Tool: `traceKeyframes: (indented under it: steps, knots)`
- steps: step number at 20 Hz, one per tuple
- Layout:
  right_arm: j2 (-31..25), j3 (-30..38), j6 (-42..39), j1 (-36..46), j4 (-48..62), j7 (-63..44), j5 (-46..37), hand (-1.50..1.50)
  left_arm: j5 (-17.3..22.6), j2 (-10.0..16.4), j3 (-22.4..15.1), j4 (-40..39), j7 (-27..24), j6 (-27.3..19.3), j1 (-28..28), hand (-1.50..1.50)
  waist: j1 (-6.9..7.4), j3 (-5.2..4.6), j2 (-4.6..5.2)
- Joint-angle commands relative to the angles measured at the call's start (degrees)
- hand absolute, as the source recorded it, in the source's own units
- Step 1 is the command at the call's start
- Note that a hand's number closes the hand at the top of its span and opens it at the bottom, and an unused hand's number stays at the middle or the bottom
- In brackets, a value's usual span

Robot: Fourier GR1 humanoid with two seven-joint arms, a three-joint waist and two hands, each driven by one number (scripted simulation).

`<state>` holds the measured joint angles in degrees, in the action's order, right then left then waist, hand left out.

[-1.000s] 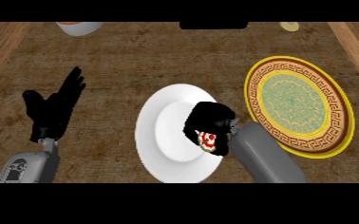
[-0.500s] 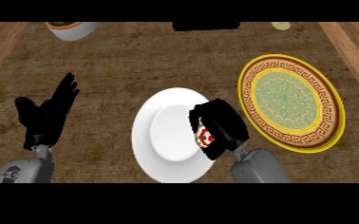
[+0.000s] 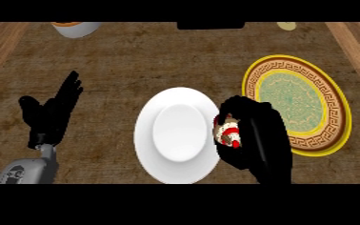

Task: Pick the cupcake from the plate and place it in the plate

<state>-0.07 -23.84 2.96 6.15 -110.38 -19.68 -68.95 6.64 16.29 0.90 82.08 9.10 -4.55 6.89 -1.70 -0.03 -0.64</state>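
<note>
A plain white plate (image 3: 175, 133) lies at the middle of the dark wooden counter. My right hand (image 3: 256, 133) is curled round the cupcake (image 3: 227, 134), whose red, white and brown top shows at the hand's left side. Hand and cupcake hang over the white plate's right rim. To the right lies a patterned plate (image 3: 299, 102) with a yellow rim, a brown border and a green middle; the hand covers part of its left edge. My left hand (image 3: 49, 112) rests open at the left, fingers up.
A bowl (image 3: 76, 27) sits at the counter's far left edge. A dark object (image 3: 211, 25) lies at the far middle, and a small pale round thing (image 3: 286, 26) at the far right. Wooden side rails run along both edges.
My right hand has shifted right with the cupcake, from over the white plate's right half to its right rim, nearer the patterned plate. The left hand keeps its pose.
</note>
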Motion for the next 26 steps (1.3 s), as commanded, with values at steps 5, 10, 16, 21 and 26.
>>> traceKeyframes:
  steps: [5,10,16,21,26]
  knots:
    - [-2.6,14.1,-2.9,-3.9,-9.8,-2.5,10.5,1.50,-1.9,-1.2,-0.8,-0.8,0.9,0.0,2.3,0.00,1.33,0.05,0.65]
    - [-8.0,28.2,-2.7,3.1,-0.2,1.8,18.1,1.50,-0.9,-1.5,0.6,-3.1,-0.7,1.9,3.4,0.00,1.56,0.04,0.82]
    - [-12.2,33.2,-1.0,3.9,10.1,8.9,21.7,1.50,-3.9,-3.0,0.0,0.1,1.5,0.2,2.5,0.00,1.74,0.04,0.65]
    - [-18.2,33.9,-4.2,3.5,21.7,14.6,20.5,1.50,-2.2,-3.0,-0.3,1.8,1.4,2.2,0.6,0.00,2.15,0.06,0.68]
    - [-19.8,39.9,-9.0,10.5,36.8,19.3,30.8,-1.50,-3.4,-3.8,-0.3,-0.1,-2.5,2.3,-1.5,0.00,2.50,0.07,0.80]
